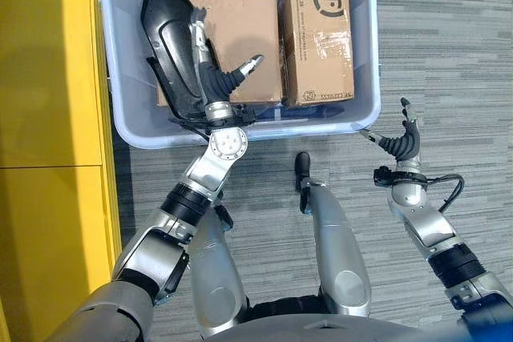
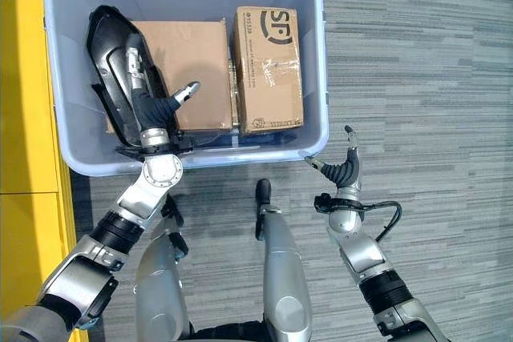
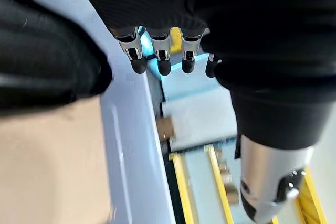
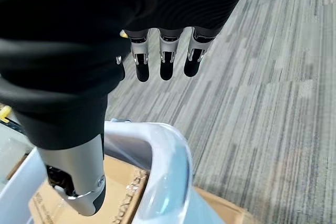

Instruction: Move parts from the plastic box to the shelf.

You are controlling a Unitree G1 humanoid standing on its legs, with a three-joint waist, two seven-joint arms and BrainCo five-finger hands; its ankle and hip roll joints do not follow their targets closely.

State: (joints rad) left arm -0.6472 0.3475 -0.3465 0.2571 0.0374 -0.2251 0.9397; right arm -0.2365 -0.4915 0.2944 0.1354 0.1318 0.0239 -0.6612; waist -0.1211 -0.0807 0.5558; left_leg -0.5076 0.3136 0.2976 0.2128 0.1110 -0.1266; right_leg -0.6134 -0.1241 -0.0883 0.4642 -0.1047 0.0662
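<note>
Left eye view: pale blue plastic box on grey carpet floor, yellow shelf just beside box's left wall. Inside box: two cardboard boxes, larger one and smaller taped one, side by side. Black curved part leans at box's left side; left robot hand against it, fingers straight, thumb sticking out over larger cardboard box. Right robot hand outside box near its right corner, fingers straight, apart, holding nothing.
</note>
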